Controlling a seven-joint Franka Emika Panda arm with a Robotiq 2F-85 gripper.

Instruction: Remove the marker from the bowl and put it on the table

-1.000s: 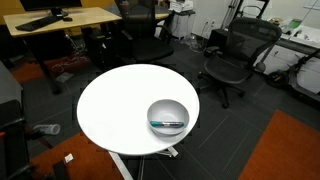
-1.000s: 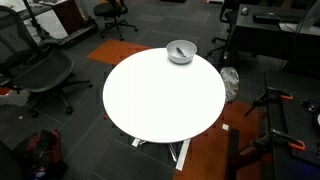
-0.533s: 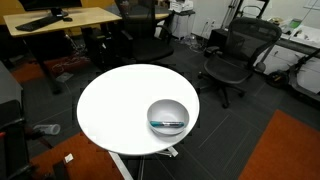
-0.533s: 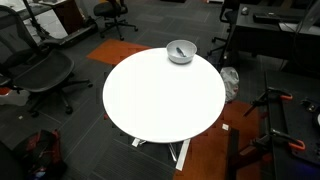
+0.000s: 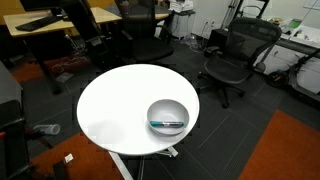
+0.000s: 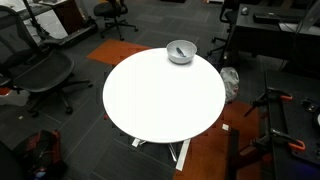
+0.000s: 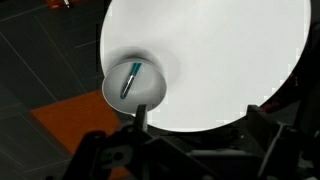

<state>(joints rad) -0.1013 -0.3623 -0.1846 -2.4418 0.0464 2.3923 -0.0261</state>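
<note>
marker (image 7: 131,80) aslant inside bowl (image 7: 135,86), just beyond one fingertip (image 7: 140,112), off to side of gripper (image 7: 198,125). fingers spread apart, holding nothing. only bare table (image 7: 220,50) between. black office chair (image 5: 235,50), wood desk (image 5: 45,18) well away. versus half second ago: dark arm part (image 5: 82,22) now over desk; bowl, marker unmoved. one marker, one bowl, one table.

Marker (image 5: 168,124) inside bowl (image 5: 166,108), bowl near the table (image 5: 115,110) edge.
</note>
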